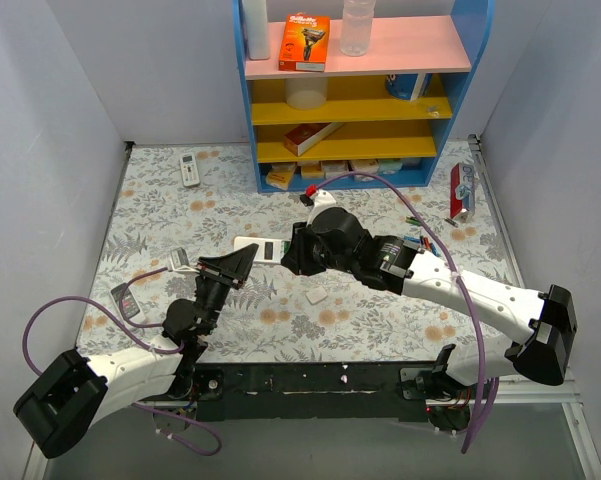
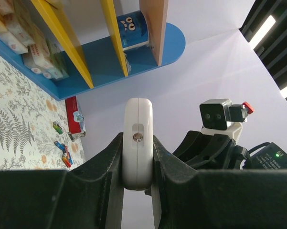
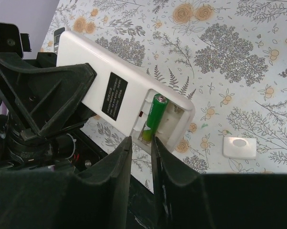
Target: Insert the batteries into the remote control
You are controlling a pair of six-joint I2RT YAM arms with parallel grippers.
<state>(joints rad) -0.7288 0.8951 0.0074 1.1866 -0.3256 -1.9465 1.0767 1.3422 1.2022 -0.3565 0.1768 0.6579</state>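
My left gripper point(image 2: 137, 157) is shut on the narrow end of the white remote control point(image 2: 137, 119) and holds it above the table. In the right wrist view the remote point(image 3: 88, 55) shows its plain back with the battery recess open. A green battery point(image 3: 155, 114) lies in one slot; the slot beside it is empty. My right gripper point(image 3: 141, 140) is just below the battery's lower end, jaws a little apart and holding nothing. In the top view both grippers meet at the remote point(image 1: 265, 248). Loose batteries point(image 2: 64, 155) lie on the table by the right arm.
The white battery cover point(image 3: 239, 147) lies on the flowered table, also in the top view point(image 1: 317, 295). A blue and yellow shelf point(image 1: 350, 100) stands at the back. An all-white remote point(image 1: 189, 168) lies back left, a red packet point(image 1: 461, 190) back right, and small grey devices point(image 1: 127, 300) near left.
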